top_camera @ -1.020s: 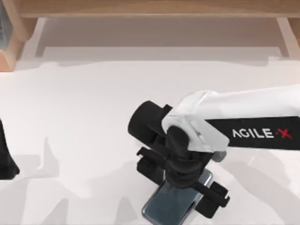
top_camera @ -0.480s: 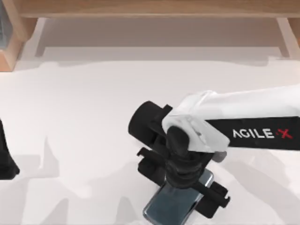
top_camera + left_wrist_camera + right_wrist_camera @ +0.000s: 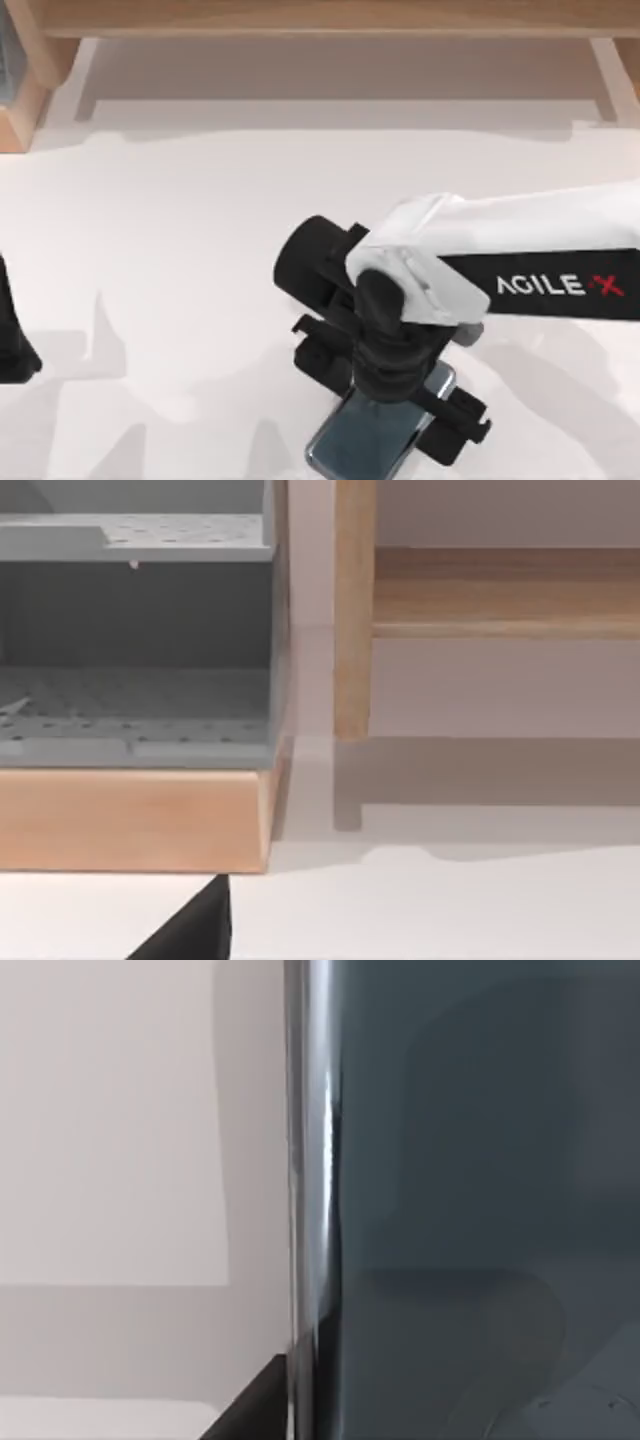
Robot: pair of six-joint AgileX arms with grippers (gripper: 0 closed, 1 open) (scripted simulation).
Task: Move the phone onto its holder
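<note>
Fingers of the right gripper (image 3: 385, 405): apart, one on each side of the phone. Right arm (image 3: 520, 260): white shell with a black lettered band, reaching in from the top view's right side to the lower middle of the table (image 3: 180, 230), gripper poised directly over the phone (image 3: 365, 440). Phone: flat, dark grey-blue, glossy, lying at an angle on the white surface near the bottom edge of the top view, its upper end hidden under the gripper; in the right wrist view its dark face (image 3: 480, 1160) and thin shiny rim sit very close to the camera (contact between fingers and phone cannot be made out). Left arm (image 3: 12, 330): a dark shape at the top view's far left edge, parked well apart from the phone. Wooden shelf frame (image 3: 320, 20): runs along the far side of the table. Grey perforated unit (image 3: 130, 630): on a wooden base, seen in the left wrist view beside a wooden upright (image 3: 352, 610).
</note>
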